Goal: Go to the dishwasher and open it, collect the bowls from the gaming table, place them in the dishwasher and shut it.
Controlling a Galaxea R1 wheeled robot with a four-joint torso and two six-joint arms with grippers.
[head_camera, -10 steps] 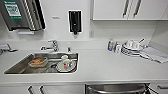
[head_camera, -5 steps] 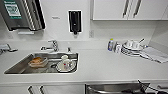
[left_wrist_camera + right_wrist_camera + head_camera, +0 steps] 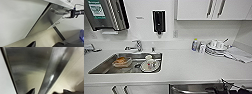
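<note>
Below the counter, right pincer (image 3: 70,14) at dishwasher (image 3: 43,23) handle (image 3: 58,11)

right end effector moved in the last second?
Yes. The right end effector has moved up to the dishwasher handle.

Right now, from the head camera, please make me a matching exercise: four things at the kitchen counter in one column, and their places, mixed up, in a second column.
Things:
1. cup
2. soap dispenser
3. stack of plates
4. dishwasher handle

Places:
A. on the wall above the tap
B. in the sink, on a plate
C. under the counter edge, at the right gripper
D. on the counter, right of the sink

Pairs: 1-B, 2-A, 3-D, 4-C
</note>
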